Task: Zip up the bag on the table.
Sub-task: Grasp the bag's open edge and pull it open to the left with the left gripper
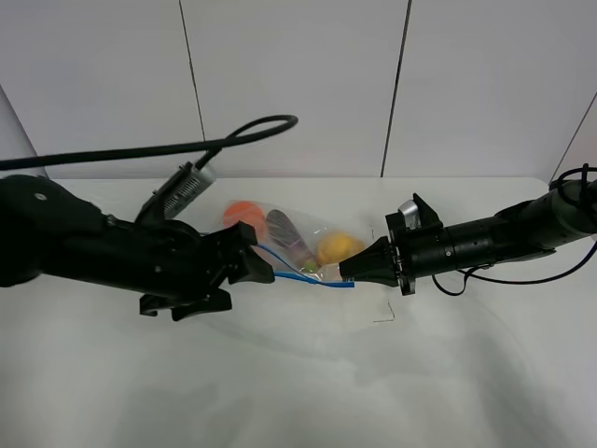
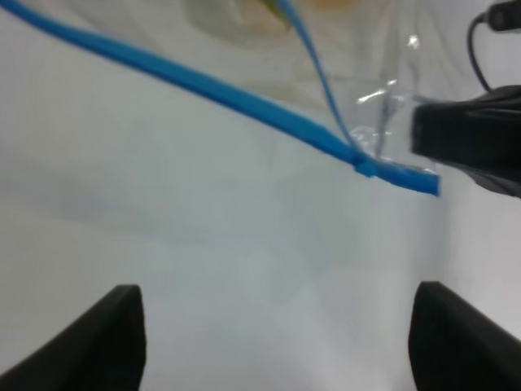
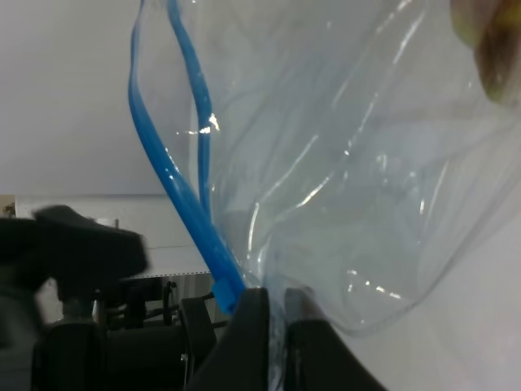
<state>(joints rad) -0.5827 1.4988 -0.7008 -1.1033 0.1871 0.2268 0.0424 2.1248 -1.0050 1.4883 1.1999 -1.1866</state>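
Robot lab, white table, plain wall panels

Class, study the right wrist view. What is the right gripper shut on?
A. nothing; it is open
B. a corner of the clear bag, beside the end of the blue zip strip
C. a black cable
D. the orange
B: the right gripper is pinched shut on the clear bag, right beside the end of its blue zip strip.

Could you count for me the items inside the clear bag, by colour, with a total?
Orange fruit: 1
Purple eggplant: 1
Yellow pear: 1
Total in the bag: 3 (a small green bit is too unclear to count)
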